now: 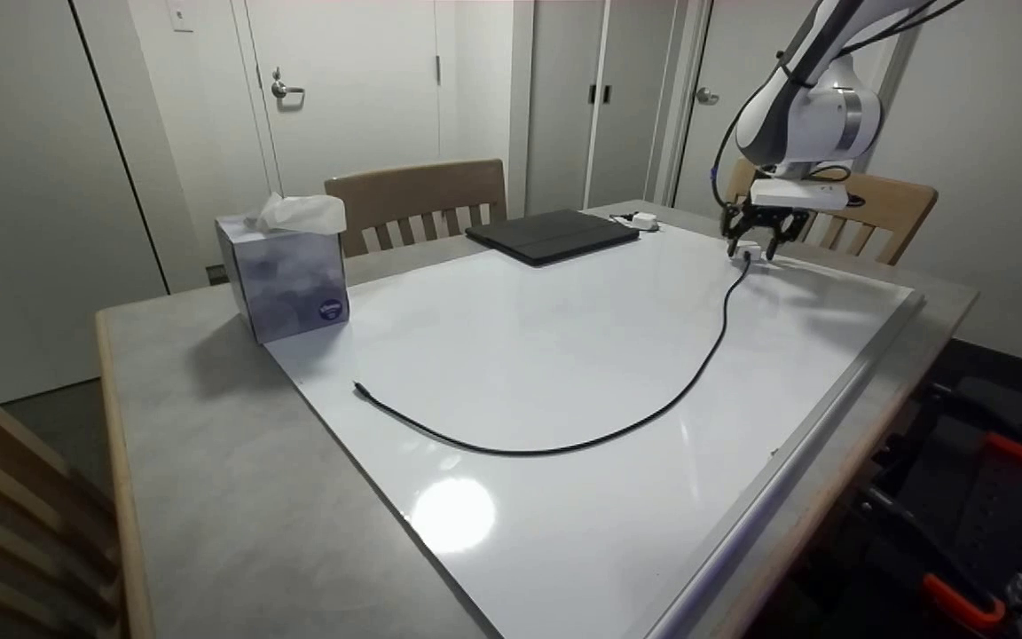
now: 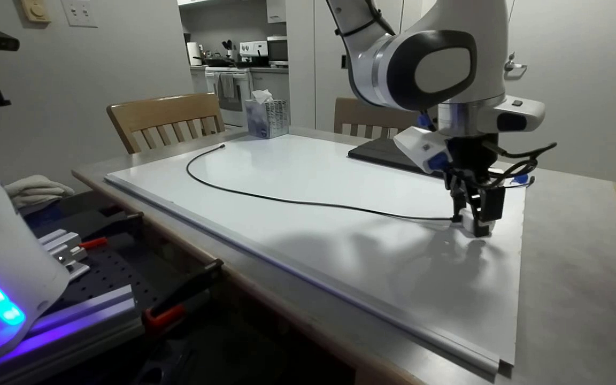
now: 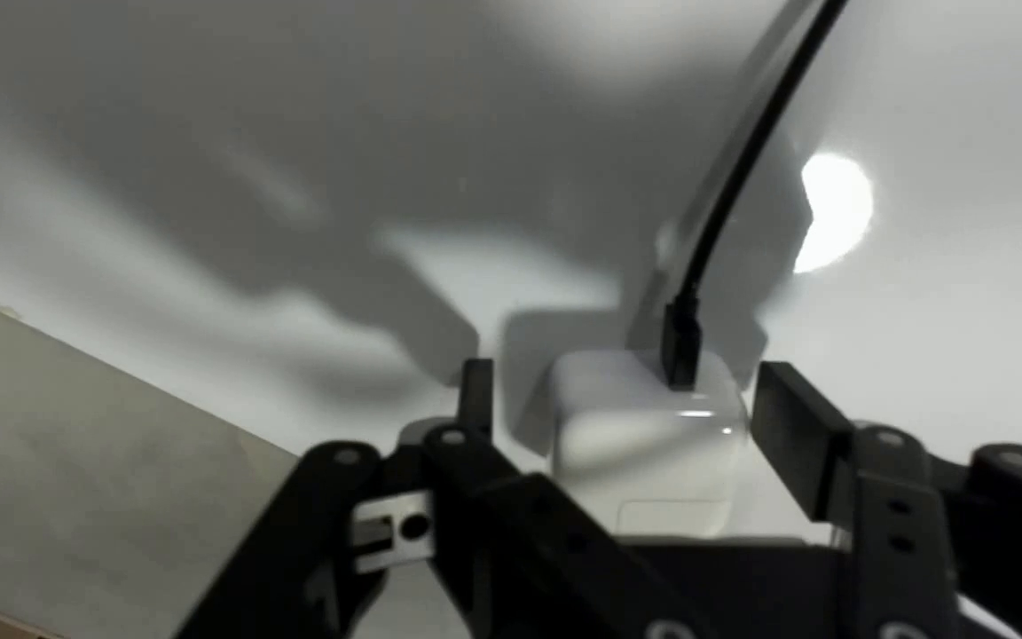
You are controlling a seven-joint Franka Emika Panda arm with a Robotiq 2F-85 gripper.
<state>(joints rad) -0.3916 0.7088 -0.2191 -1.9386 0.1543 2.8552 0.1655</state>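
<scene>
In an exterior view, the hand [image 1: 750, 255] straddles a white power adapter [image 1: 748, 249] at 1 o'clock on the whiteboard [image 1: 520, 355].

In an exterior view, its black cable [image 2: 297, 201] leaves toward 9 o'clock.

Wrist view: center the adapter between the fingers [image 3: 790, 426], clear of the plug [image 3: 680, 346] at 1 o'clock. The hand is part-spread, holding nothing: gap at 9 o'clock, contact at 3 uncertain.

I hold my white, dark-trimmed jointed arm [image 2: 482, 56] bent downward | silver-banded wrist [image 2: 455, 118] near vertical | black two-fingered end effector [image 3: 626, 404] pointing down, its flat-padded fingers [image 3: 799, 435] standing apart | rounded white base [image 2: 11, 235] lit blue
</scene>
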